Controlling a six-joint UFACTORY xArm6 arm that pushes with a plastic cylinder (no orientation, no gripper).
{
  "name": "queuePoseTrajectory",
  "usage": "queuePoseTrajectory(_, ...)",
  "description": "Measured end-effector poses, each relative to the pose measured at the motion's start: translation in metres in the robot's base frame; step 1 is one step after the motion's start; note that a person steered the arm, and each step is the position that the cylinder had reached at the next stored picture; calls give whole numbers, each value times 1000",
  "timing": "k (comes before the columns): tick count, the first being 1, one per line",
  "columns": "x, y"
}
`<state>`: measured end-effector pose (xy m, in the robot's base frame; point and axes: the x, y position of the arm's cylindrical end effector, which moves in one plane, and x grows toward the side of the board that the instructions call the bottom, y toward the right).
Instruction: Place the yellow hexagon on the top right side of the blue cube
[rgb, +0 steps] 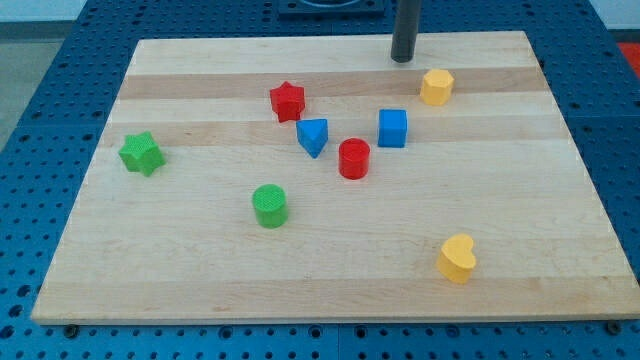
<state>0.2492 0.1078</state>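
1. Camera view, surfaces: the desk is a pale wooden board with lengthwise grain bands in lighter and darker tones, resting on a blue perforated base dotted with regular holes.
2. Camera view, blocks: all eight are small, matte, solid-coloured pieces with faintly ridged sides.
3. The yellow hexagon is a short, six-sided prism with a flat top, lying near the view's top right part of the board.
4. The blue cube sits just below and to the view's left of the yellow hexagon, near it but apart, a strip of bare wood between them.
5. A red cylinder stands close to the blue cube's lower left; a blue triangle, wedge-shaped, lies just beside that cylinder toward the view's left.
6. A red star is above the triangle; a green star lies well apart near the left edge; a green cylinder sits lower centre; a yellow heart lies at the lower right.
7. Arm: a straight dark rod comes down upright from the view's top edge. My tip rests near the board's top edge, just to the view's upper left of the yellow hexagon, not touching it.
8. There is no gripper on this rod, so nothing spreads or pinches.
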Motion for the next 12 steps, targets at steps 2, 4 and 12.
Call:
queuePoseTrajectory(2,33,15)
queuePoseTrajectory(4,66,19)
queuePoseTrajectory(12,106,13)
